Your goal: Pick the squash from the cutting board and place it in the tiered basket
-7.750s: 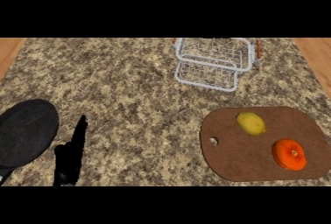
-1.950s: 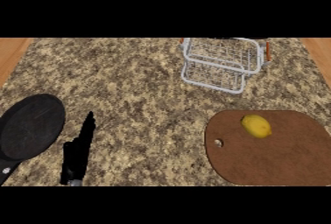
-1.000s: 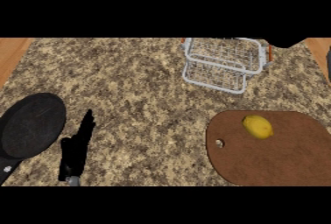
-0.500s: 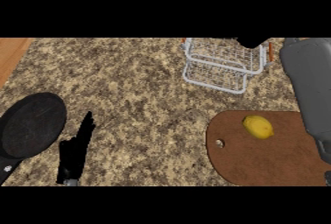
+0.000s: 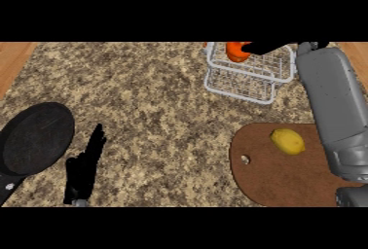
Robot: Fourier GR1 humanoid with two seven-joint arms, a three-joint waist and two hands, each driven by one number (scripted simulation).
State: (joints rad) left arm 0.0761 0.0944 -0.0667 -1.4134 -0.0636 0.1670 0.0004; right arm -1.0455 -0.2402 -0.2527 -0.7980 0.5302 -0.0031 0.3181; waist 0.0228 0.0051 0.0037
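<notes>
Gripping the orange squash above the tiered basket at one o'clock, the right robot hand suits its stiff, smooth rind.

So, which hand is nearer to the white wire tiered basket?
The right hand: it is at the white wire tiered basket's top rim, holding an orange squash. The left hand rests far away, near the lower left.

A speckled granite counter in brown, tan and black fills nearly the whole view, seen from steeply above. Strips of warm orange-brown wood show at its upper left and upper right corners. The lighting is even and casts only soft shadows.
</notes>
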